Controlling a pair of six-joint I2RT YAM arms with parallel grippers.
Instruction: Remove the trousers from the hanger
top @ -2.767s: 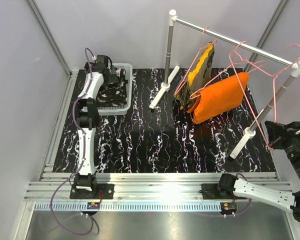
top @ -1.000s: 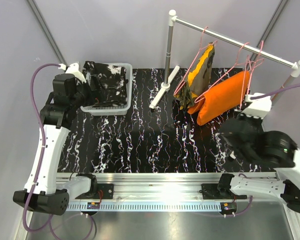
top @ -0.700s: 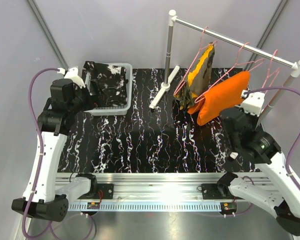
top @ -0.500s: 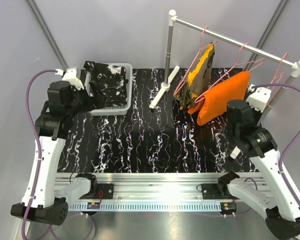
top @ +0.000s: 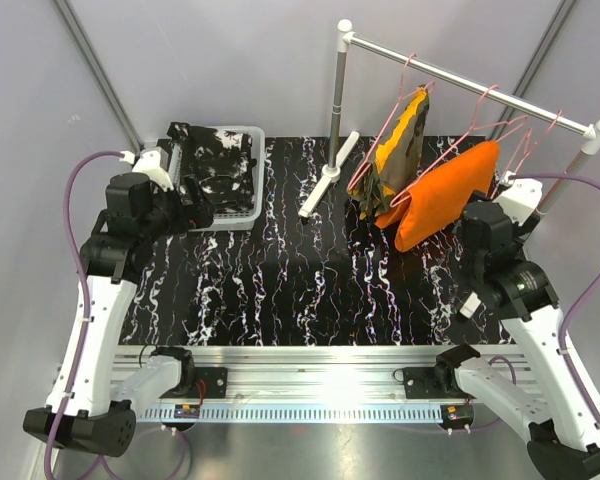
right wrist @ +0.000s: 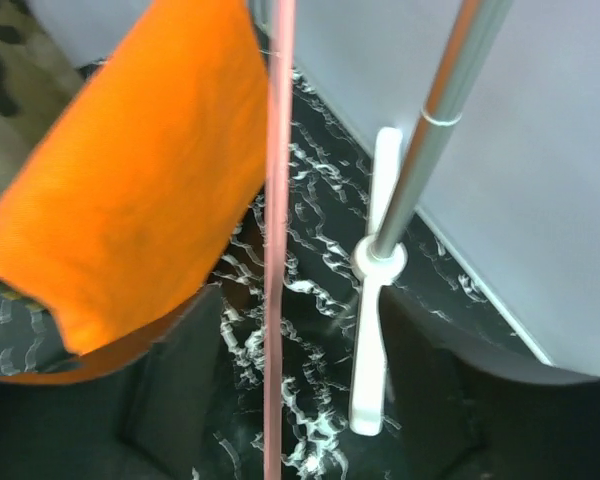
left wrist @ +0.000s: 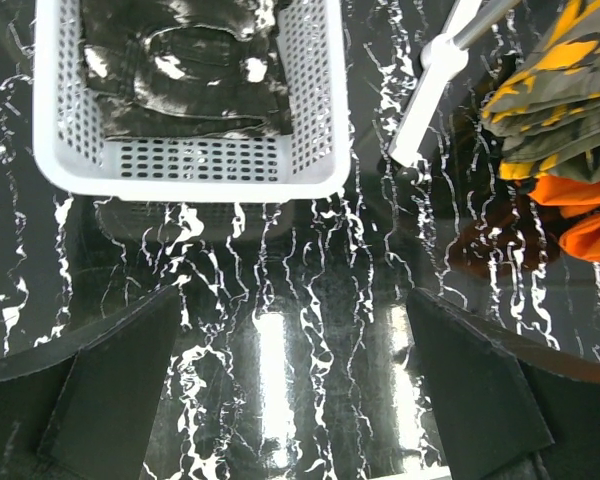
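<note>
Three pairs of trousers [top: 445,195], one black speckled pair [top: 212,160], one orange pair [right wrist: 130,180], one camouflage pair [top: 402,150], three pink hangers [right wrist: 278,200], one basket [top: 225,217], one rack [top: 460,85], two arms [top: 100,300], one table [top: 280,290].

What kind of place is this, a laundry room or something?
Likely a robot test booth, not a home: grey panel walls, a left arm and right arm bolted to a metal rail, and a clothes rack on the table.

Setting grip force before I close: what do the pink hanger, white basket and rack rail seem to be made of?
The pink hanger: thin, even, slightly glossy rod, probably coated wire or plastic. The white basket: moulded matte plastic, regular perforated walls. The rack rail: metal tube, likely steel or aluminium, with a bright lengthwise highlight.
</note>
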